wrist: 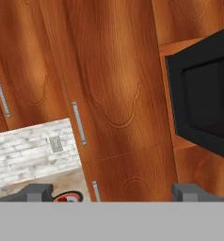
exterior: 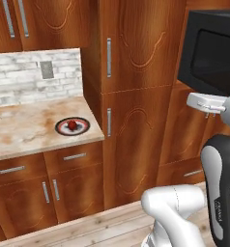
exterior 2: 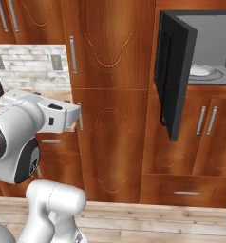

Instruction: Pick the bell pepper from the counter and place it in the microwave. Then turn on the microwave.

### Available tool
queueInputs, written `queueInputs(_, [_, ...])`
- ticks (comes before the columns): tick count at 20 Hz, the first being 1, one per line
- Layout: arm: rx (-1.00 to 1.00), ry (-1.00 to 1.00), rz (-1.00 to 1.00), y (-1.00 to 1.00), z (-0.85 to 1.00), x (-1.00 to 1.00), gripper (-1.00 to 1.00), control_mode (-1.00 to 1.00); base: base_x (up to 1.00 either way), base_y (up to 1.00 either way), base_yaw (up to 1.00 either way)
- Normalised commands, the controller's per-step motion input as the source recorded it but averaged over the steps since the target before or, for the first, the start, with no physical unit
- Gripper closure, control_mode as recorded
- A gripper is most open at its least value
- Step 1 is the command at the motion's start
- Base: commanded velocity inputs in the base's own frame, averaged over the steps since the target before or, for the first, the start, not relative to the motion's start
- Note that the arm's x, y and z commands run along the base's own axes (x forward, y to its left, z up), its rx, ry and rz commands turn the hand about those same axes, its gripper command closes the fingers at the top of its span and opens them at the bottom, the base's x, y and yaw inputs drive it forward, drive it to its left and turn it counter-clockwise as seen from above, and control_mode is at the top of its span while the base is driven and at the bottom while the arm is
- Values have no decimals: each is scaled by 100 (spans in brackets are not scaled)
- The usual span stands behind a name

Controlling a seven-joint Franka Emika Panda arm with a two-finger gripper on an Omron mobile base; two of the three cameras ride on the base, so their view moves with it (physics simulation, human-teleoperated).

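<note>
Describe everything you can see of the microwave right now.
The microwave is a large black box built into the wooden cabinetry, above lower cabinet doors. Its door stands swung open toward the room, dark window facing left in the left base view. Inside, grey walls and a glass turntable show; a white dish sits on it. Nothing touches the door.

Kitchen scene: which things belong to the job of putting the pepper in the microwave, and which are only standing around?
For the job: bell pepper, counter, microwave with its door open, gripper open and holding nothing.

Just there: red-rimmed plate under the pepper, tall cabinet, wall socket.
</note>
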Motion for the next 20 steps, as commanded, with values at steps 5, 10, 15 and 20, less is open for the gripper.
queueInputs(5, [0, 0, 0, 0, 0, 0, -100, 100, 15, 54, 0])
queueInputs(10, [0, 0, 0, 0, 0, 0, -100, 100, 11, 51, 0])
queueInputs(15, [0, 0, 0, 0, 0, 0, -100, 100, 16, 50, 0])
queueInputs(20, [0, 0, 0, 0, 0, 0, -100, 100, 34, 44, 0])
